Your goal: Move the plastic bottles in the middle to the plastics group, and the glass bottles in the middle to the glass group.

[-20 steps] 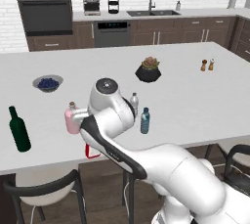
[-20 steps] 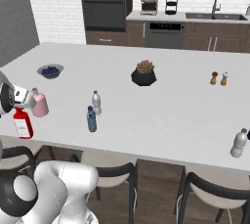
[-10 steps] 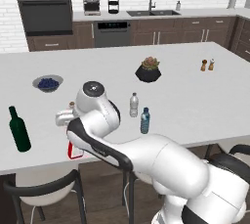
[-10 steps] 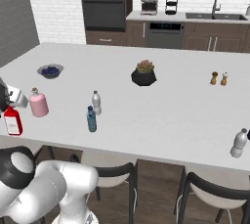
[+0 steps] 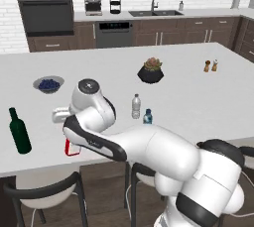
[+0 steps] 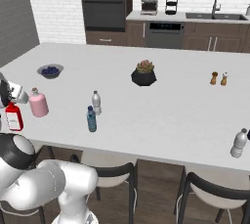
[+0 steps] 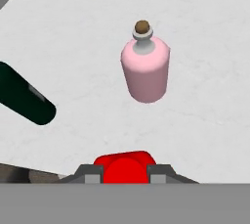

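Note:
My gripper (image 7: 124,173) is shut on the neck of the flat red bottle (image 6: 13,118), which hangs upright near the counter's front left edge. In the left base view my own arm partly covers the red bottle (image 5: 72,147). Just beyond it stands the squat pink bottle (image 7: 145,69) with its stopper, and the dark green wine bottle (image 5: 20,132) is to its left. Mid-counter, the clear plastic bottle (image 6: 96,102) and the blue-tinted one (image 6: 91,119) stand close together, well right of the gripper.
A bowl of blueberries (image 5: 48,84) sits behind the glass bottles. A potted plant (image 5: 151,71) and two shakers (image 5: 211,66) stand further back. Another plastic bottle (image 6: 239,143) is at the front right corner. Chairs (image 6: 114,179) line the counter's near edge.
The arm has swung left carrying the red bottle, from beside the pink bottle's right to in front of it. Over the last half second it has moved a little further back.

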Robot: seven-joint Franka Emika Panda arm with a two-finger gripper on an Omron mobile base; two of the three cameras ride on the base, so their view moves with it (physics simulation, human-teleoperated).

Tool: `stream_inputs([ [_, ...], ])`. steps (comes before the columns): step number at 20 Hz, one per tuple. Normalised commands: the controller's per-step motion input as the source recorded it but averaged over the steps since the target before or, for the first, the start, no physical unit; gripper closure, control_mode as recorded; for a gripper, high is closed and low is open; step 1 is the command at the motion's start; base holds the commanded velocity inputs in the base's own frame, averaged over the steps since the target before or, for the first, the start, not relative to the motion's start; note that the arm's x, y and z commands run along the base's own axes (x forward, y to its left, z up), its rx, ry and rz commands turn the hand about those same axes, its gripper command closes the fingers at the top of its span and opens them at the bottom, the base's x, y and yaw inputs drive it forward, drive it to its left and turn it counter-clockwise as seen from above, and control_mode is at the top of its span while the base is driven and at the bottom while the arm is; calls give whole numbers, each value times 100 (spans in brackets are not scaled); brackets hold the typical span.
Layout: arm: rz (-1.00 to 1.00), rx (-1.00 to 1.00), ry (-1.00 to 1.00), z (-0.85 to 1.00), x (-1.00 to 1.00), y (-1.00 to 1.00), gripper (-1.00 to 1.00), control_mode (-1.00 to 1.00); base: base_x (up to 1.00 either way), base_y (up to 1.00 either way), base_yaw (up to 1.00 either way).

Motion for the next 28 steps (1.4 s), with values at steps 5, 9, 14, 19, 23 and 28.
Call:
stream_inputs([
  [5, 0, 0, 0, 0, 25, 23, 100, -100, 0, 0, 0],
  [9, 0, 0, 0, 0, 3, 26, 100, -100, 0, 0, 0],
  [14, 0, -1, -1, 0, 6, 14, 100, -100, 0, 0, 0],
  [19, 0, 0, -11, 0, 2, 4, 100, -100, 0, 0, 0],
  [23, 0, 0, -8, 0, 21, 1, 100, -100, 0, 0, 0],
  [28, 0, 0, 0, 0, 14, 0, 100, -100, 0, 0, 0],
])
